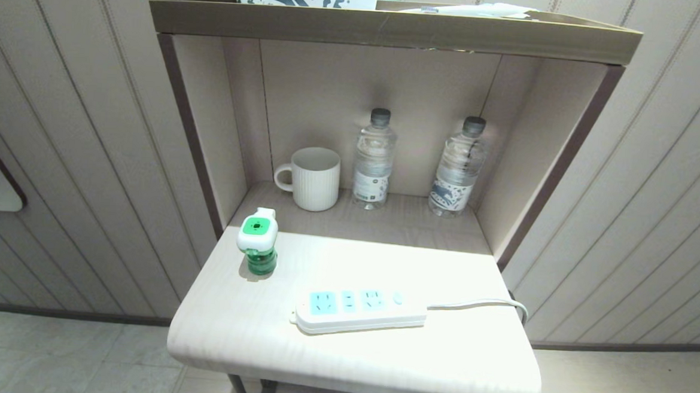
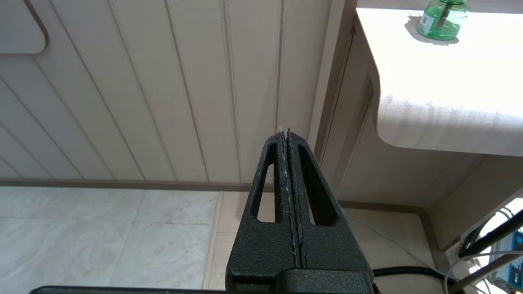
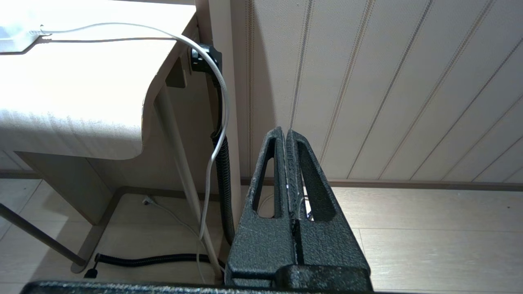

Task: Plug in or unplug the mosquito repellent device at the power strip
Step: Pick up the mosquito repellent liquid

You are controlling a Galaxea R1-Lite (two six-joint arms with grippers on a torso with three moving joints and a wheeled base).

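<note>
Standing unplugged, we note, mosquito repellent device [image 1: 257,239] beside power strip [image 1: 359,309] on tabletop [image 1: 259,335]; both grippers' fingers [image 2: 288,141] [image 3: 286,136] pressed together, empty, below tabletop level.

The right gripper [image 3: 287,136] was closed tight and empty, low beside the table [image 3: 81,118]. A white cord [image 3: 212,77] hung off the table's edge to the floor [image 3: 429,253].

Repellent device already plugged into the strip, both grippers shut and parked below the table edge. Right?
Not plugged in. The head view shows the mosquito repellent device standing on the table, apart from the power strip. The left gripper and right gripper are shut, below the table edge.
</note>
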